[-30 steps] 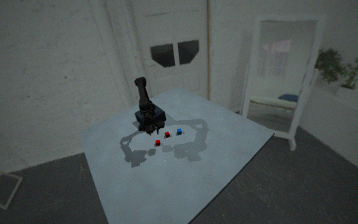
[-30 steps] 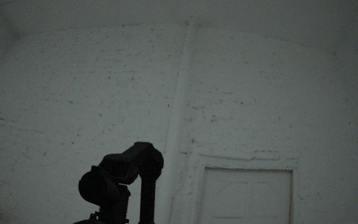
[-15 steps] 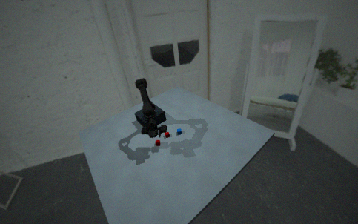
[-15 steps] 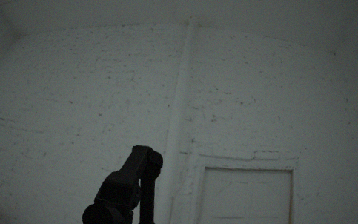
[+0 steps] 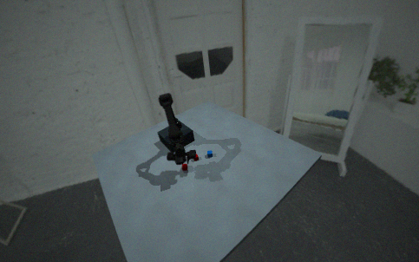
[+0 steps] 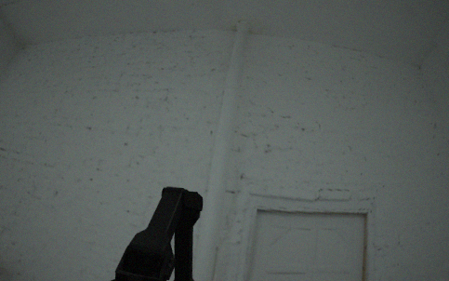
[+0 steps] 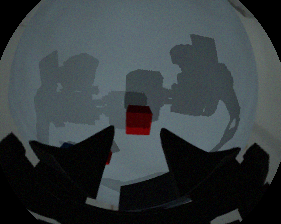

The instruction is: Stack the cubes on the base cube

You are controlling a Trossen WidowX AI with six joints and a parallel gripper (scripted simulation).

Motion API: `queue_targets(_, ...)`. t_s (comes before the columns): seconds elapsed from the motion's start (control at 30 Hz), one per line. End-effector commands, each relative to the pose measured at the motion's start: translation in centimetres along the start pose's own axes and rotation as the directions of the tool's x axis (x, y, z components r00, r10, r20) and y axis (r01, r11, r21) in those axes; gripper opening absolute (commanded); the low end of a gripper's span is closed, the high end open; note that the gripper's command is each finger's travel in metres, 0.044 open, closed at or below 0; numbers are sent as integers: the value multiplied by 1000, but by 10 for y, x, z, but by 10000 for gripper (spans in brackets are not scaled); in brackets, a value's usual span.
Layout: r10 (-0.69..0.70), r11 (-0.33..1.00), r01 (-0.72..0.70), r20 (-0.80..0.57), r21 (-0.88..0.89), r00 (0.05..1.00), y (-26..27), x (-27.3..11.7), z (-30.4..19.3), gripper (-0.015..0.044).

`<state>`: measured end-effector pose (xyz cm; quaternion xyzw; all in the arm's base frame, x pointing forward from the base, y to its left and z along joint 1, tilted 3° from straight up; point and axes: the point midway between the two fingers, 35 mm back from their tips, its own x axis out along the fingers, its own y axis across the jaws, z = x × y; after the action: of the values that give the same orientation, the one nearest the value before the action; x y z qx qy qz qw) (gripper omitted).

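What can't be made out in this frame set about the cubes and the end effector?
- Exterior view: table and all cubes lie below the frame's bottom edge; only the arm's upper link shows.
- Top view: the red cube, a second red cube and the blue cube are too small to judge contact; the end effector partly covers them.
- Wrist view: a fingertip hides all but slivers of two cubes, one blue, one red.
- Which cube is the fixed base: cannot tell.

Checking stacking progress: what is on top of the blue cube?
Nothing shows on the blue cube; its top is bare. The tool hangs open over the red cubes, partly covering one.
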<state>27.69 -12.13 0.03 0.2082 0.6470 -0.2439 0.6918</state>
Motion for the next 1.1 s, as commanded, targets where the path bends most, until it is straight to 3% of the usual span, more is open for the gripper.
queue_targets(0.0,-6,1000,6,-4,-3,1000,-1,8,-1,265)
queue_targets(0.57,-6,1000,6,-4,-3,1000,-1,33,-2,265)
queue_targets(0.77,-6,1000,6,-4,-3,1000,-1,33,-2,107)
queue_targets(1.07,-6,1000,6,-4,-3,1000,0,20,1,105)
